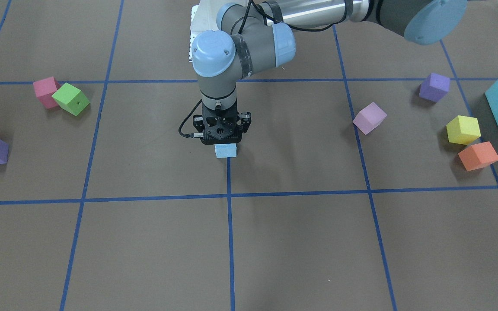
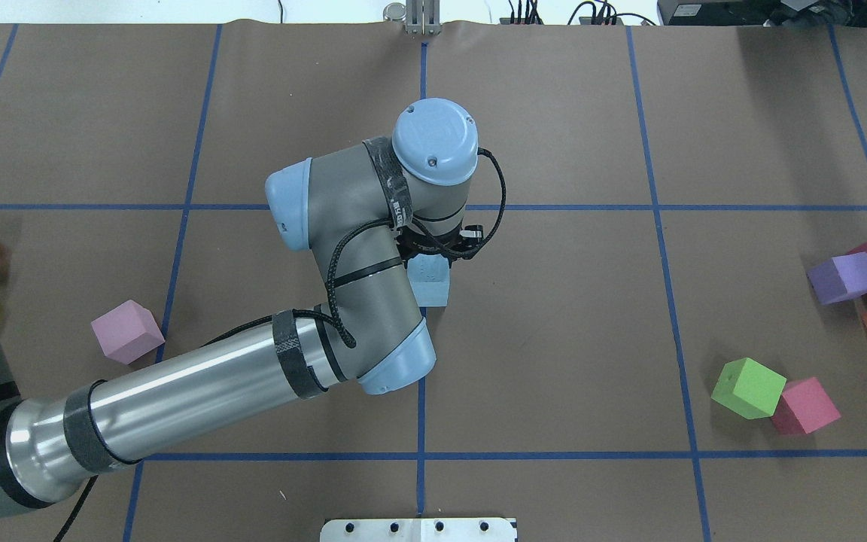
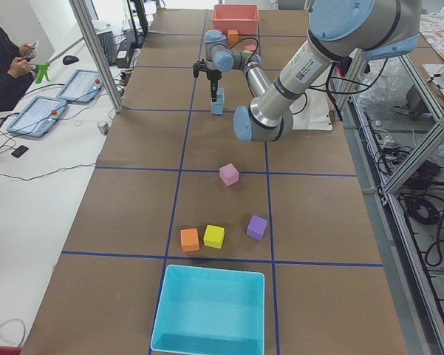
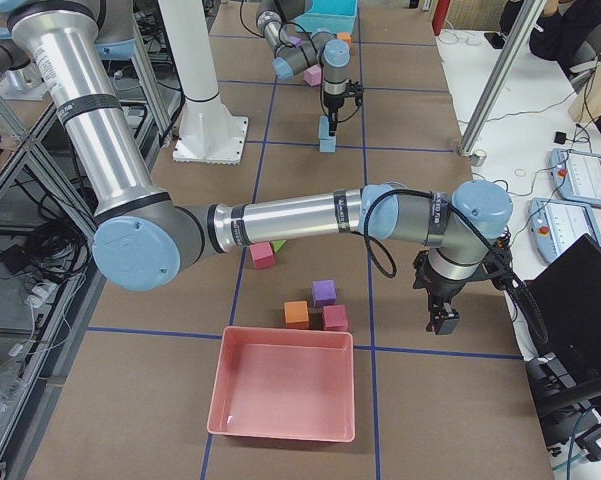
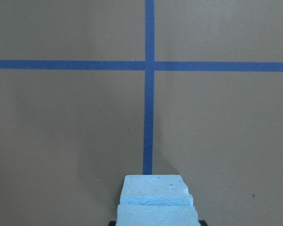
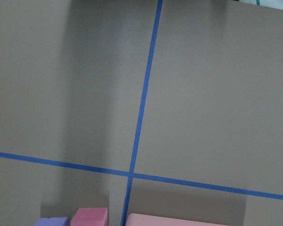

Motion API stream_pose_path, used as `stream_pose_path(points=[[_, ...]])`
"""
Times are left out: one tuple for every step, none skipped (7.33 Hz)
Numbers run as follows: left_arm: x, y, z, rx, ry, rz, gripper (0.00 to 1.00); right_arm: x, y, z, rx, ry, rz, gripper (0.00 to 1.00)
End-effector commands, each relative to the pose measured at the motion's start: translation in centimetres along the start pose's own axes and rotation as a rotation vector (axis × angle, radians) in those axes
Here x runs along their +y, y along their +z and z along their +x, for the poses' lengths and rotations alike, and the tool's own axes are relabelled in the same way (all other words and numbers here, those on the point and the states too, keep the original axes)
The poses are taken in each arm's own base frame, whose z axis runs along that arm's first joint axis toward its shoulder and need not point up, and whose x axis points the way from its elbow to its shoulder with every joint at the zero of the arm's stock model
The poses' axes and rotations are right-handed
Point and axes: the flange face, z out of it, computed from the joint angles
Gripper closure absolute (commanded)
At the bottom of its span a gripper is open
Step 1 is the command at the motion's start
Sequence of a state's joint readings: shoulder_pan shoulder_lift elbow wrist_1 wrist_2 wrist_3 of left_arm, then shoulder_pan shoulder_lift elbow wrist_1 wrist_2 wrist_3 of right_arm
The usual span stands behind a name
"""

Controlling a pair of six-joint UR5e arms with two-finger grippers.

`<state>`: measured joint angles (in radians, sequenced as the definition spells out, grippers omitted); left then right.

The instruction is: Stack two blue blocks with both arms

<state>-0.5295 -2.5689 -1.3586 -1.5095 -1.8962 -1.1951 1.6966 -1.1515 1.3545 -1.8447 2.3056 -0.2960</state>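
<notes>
Left claw [image 1: 222, 139] clasps the upper blue block [image 5: 156, 216] atop the lower blue block [image 5: 153, 187]; right claw's opening cannot be told.

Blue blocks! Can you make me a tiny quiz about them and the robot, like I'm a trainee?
1. Fill in: the tray near the right gripper is coloured ____.
2. Which gripper is at the stacked blue blocks? A: left gripper. B: right gripper.
3. True or false: the green cube touches no other cube.
Key: 1 pink. 2 A. 3 false, it touches a pink cube.
</notes>
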Motion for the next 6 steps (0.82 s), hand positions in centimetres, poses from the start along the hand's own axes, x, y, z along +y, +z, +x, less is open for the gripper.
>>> stream_pose_path(points=[[0.0, 0.9, -0.7, 0.012, 0.006, 0.005, 0.05, -0.1, -0.1, -0.1, 0.000, 0.000, 0.001, 0.00], [0.0, 0.6, -0.8, 0.016, 0.005, 0.007, 0.02, -0.1, -0.1, -0.1, 0.000, 0.000, 0.001, 0.00], [0.3, -0.8, -0.4, 0.040, 0.014, 0.015, 0.02, -0.3, -0.3, -0.2, 0.001, -0.002, 0.004, 0.00], [0.5, -2.8, -0.2, 0.069, 0.021, 0.030, 0.02, -0.3, -0.4, -0.2, 0.001, -0.003, 0.005, 0.00], [-0.4, -5.1, -0.7, 0.092, 0.015, 0.051, 0.02, -0.3, -0.4, -0.2, 0.001, -0.003, 0.005, 0.00], [-1.5, -8.8, -2.1, 0.081, 0.042, 0.073, 0.02, -0.3, -0.3, -0.2, 0.001, -0.002, 0.004, 0.00]])
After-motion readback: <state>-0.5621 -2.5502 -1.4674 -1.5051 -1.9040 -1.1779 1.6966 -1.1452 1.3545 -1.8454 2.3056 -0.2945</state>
